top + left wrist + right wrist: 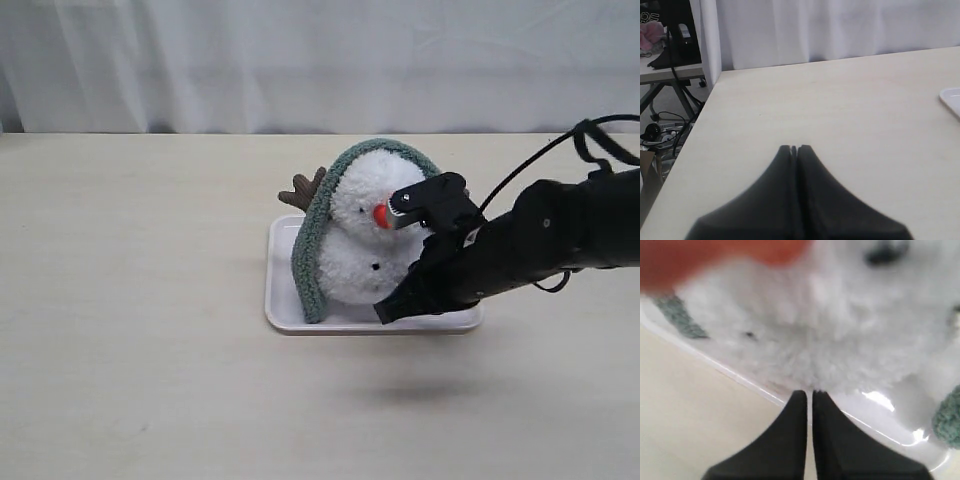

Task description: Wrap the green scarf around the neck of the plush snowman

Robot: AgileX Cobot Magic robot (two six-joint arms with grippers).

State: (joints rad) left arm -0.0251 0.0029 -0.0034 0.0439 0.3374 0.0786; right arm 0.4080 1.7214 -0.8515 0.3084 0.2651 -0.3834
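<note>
I am looking first at the right gripper [809, 392]. Its two black fingers are pressing together with only a hairline between them, and they are gripping nothing. The tips are pointing at the lower fluff of the plush snowman [830, 325], right at the edge of its fur; I cannot tell whether they are touching it. In the exterior view the right gripper [388, 312] is reaching in from the right and sitting low over the front edge of the white tray [285, 300], just in front of the snowman's lower ball.

The plush snowman [365, 235] is standing upright in that tray, its orange nose [381, 214] facing the arm's wrist, and a brown twig arm [303, 190] is sticking out behind on the left of the view. The green scarf [312, 250] is lying over the top of its head like a hood, not around the neck. One end is hanging down the left side of the body to the tray floor, and the other side is disappearing behind the arm. The right wrist view is showing green scarf [680, 317] resting on the tray [890, 425] at either side of the toy.

The left gripper [793, 147] is also closed on nothing, hanging over bare table [840, 110] well apart from the toy, with only a corner of the tray [952, 97] showing.
</note>
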